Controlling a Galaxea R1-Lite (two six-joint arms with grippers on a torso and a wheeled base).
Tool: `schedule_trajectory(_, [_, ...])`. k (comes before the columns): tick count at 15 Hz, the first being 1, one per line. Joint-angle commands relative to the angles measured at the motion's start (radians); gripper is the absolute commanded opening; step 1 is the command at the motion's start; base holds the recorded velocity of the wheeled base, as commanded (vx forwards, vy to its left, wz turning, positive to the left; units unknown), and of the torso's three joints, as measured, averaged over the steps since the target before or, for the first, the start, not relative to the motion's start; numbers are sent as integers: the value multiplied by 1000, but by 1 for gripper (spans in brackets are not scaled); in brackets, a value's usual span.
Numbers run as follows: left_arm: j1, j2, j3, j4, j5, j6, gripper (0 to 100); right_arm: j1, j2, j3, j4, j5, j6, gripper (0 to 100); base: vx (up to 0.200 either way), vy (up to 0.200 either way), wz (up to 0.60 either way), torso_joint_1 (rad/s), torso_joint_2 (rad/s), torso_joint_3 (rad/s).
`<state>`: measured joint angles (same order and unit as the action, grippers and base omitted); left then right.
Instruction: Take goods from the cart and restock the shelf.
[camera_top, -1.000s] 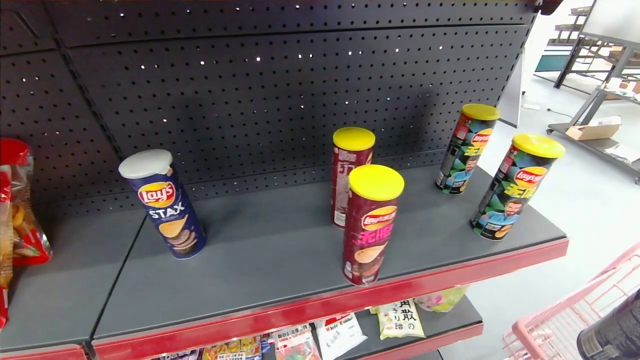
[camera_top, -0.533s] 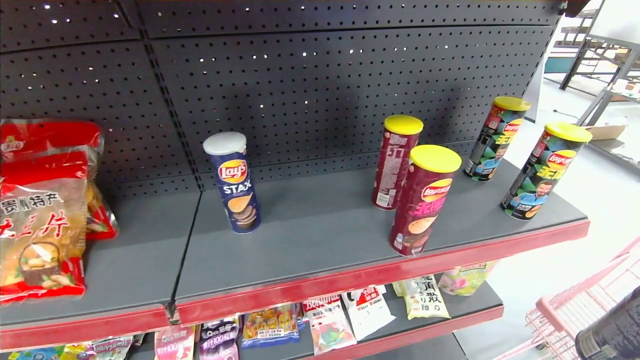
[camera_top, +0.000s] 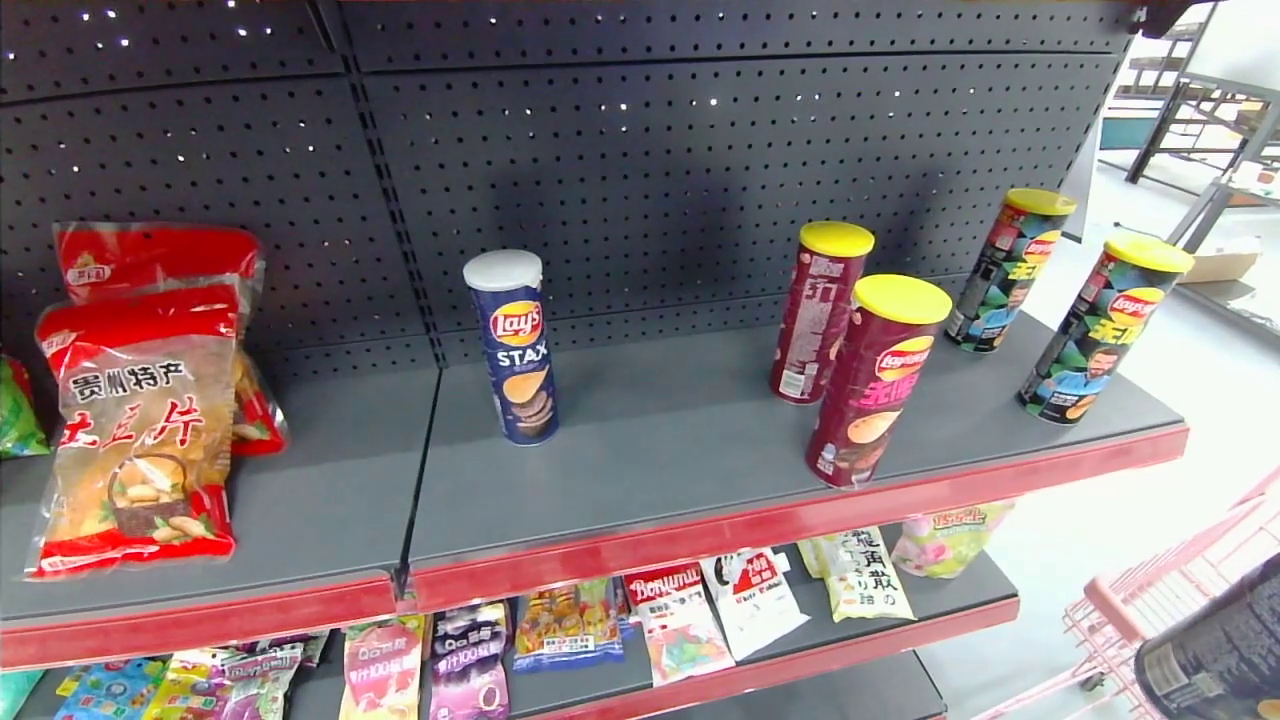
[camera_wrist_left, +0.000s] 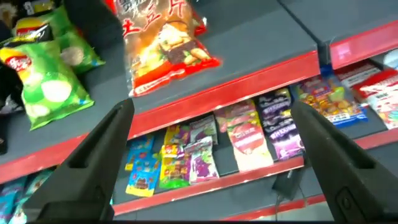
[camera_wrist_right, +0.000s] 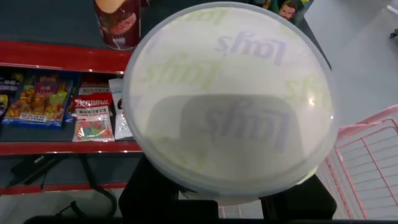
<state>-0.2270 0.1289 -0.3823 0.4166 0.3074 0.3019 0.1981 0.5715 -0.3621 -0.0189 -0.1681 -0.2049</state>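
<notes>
**Head camera swings left along the shelf (camera_top: 700, 470), dark can (camera_top: 1215, 650) in hand**

Over the last second the whole head view has slid sideways. That is the camera turning, not the goods moving. The blue can (camera_top: 515, 345), the two maroon cans (camera_top: 875, 380) and the two patterned cans (camera_top: 1010, 270) stand upright in the same order on the same board. Red bags (camera_top: 140, 430) have come into the picture on the left-hand board. The turn brings up a wide bare stretch between the blue can and the maroon pair, which looks like the likeliest place for the next item.

That item is the dark can, low on the robot's right beside the pink cart (camera_top: 1130, 610). The right gripper (camera_wrist_right: 229, 198) is clamped on it, with the pale lid facing the wrist camera. It is not yet over the shelf. The left gripper (camera_wrist_left: 211, 109) hangs with its jaws wide apart and nothing between them, in front of the lower shelf of small packets (camera_wrist_left: 242, 134).

As for writing, most cans show a round badge, bold lettering and a picture of crisps. The patterned cans also show a person. The red bags carry large characters, and the held can's lid has faint mirrored script
</notes>
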Motion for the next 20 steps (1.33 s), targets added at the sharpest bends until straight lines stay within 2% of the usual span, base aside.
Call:
schedule_trajectory(1, [-87, 34, 0, -18, -1, 5, 100, 1, 5, -1, -13, 5, -7, 0, 0, 0, 0, 0, 0, 0])
schedule_trajectory(2, [-132, 129, 5, -88, -1, -10, 100, 0, 7, 0, -9, 2, -10, 0, 0, 0, 0, 0, 0, 0])
schedule_trajectory(3, [-155, 236, 7, -179, -10, -64, 100, 3, 8, 15, -9, 5, -7, 0, 0, 0, 0, 0, 0, 0])
schedule_trajectory(4, [-163, 386, -3, -302, -37, -164, 100, -3, 2, 34, -13, 1, -7, 0, 0, 0, 0, 0, 0, 0])
schedule_trajectory(5, [-161, 540, -20, -440, -62, -239, 100, -5, -1, 37, -13, 2, -7, 0, 0, 0, 0, 0, 0, 0])
schedule_trajectory(6, [-161, 610, -27, -509, -74, -264, 100, -2, 2, 35, -13, 5, -7, 0, 0, 0, 0, 0, 0, 0])
schedule_trajectory(7, [-161, 818, -52, -691, -125, -279, 100, 7, 16, 31, -15, 33, -1, 0, 0, 0, 0, 0, 0, 0])
schedule_trajectory(9, [-160, 972, -109, -760, -229, -268, 100, 6, 28, 28, -15, 79, -1, 0, 0, 0, 0, 0, 0, 0])
schedule_trajectory(10, [-153, 1083, -202, -762, -366, -259, 100, 6, 44, 28, -18, 84, -1, 0, 0, 0, 0, 0, 0, 0])
schedule_trajectory(11, [-152, 1134, -247, -760, -424, -234, 100, 6, 45, 28, -18, 84, -1, 0, 0, 0, 0, 0, 0, 0])
schedule_trajectory(12, [-132, 1196, -291, -762, -482, -191, 100, 6, 45, 28, -18, 84, -1, 0, 0, 0, 0, 0, 0, 0])
schedule_trajectory(13, [-80, 1278, -325, -766, -545, -118, 100, 6, 44, 28, -18, 84, -1, 0, 0, 0, 0, 0, 0, 0])
schedule_trajectory(14, [-52, 1321, -336, -776, -571, -84, 100, 3, 44, 28, -18, 84, -1, 0, 0, 0, 0, 0, 0, 0])
schedule_trajectory(15, [-38, 1354, -343, -803, -587, -72, 100, 1, 44, 28, -18, 84, -1, 0, 0, 0, 0, 0, 0, 0])
schedule_trajectory(17, [-28, 1436, -348, -940, -622, -70, 100, -2, 39, 28, -18, 81, 1, 0, 0, 0, 0, 0, 0, 0])
schedule_trajectory(20, [9, 1480, -352, -983, -665, -66, 100, -2, 39, 31, -16, 81, 7, 0, 0, 0, 0, 0, 0, 0])
